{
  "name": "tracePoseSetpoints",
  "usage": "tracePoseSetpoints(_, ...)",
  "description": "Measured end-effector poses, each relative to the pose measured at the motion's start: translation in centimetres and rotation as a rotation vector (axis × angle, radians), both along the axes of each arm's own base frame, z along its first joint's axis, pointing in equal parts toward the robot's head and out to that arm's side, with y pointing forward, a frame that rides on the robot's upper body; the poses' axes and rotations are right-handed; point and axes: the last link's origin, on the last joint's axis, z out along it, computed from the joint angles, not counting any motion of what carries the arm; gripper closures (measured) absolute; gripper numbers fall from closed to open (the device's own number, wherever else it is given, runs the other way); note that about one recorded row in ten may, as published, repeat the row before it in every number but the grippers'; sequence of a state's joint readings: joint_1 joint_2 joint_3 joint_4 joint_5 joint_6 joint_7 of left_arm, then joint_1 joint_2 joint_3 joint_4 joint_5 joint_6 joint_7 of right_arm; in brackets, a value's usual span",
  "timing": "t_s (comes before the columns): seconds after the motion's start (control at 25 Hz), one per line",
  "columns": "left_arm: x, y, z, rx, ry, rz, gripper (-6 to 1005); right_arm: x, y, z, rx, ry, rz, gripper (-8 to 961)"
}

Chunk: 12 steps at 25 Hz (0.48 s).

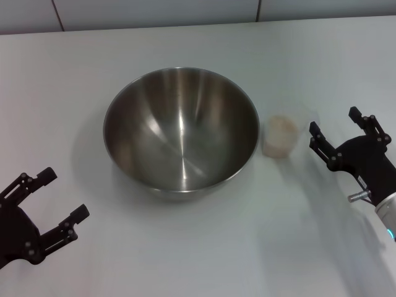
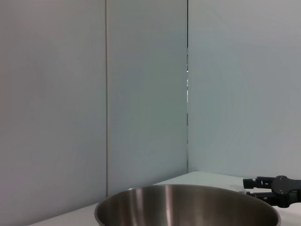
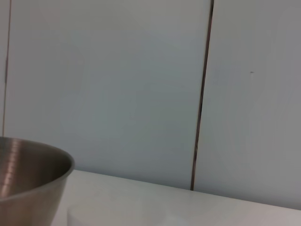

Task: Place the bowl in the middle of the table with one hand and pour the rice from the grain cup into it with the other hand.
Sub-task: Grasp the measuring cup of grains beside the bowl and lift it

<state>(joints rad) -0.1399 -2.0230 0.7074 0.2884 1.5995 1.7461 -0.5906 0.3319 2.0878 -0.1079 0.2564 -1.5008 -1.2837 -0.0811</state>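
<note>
Stainless-steel bowl [image 1: 180, 132] sitting upright about mid-counter [image 1: 204, 247], showing nothing but bare metal inside. Grain cup [image 1: 279, 136] standing upright just beside the bowl's rim on the robot's right side, apart from it, holding pale rice [image 1: 280, 125] only about halfway up.

Right tool [image 1: 334, 132] hovering near the cup on its far-right side, fingers spread wide, facing the cup and touching nothing. Left tool [image 1: 52, 197] hanging low by the near left corner of the counter, well apart from the bowl, fingers likewise spread and gripping nothing.

Showing in the left wrist view: bowl rim [image 2: 188, 205] low in the picture before pale wall panels, with the right tool [image 2: 250, 187] peeking in beyond it. Showing in the right wrist view: a curved edge of the bowl [image 3: 29, 181] and the cup's faint pale rim [image 3: 117, 215] on the white counter [image 3: 225, 209].
</note>
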Motion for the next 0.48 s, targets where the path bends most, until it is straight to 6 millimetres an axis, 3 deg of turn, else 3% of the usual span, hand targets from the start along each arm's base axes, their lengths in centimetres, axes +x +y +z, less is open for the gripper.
tracePoseSetpoints(0.48,0.1,0.2,0.1,0.016,-0.007,-0.001,158,-0.1,1.5,0.3,-0.013,0.007,-0.001,174)
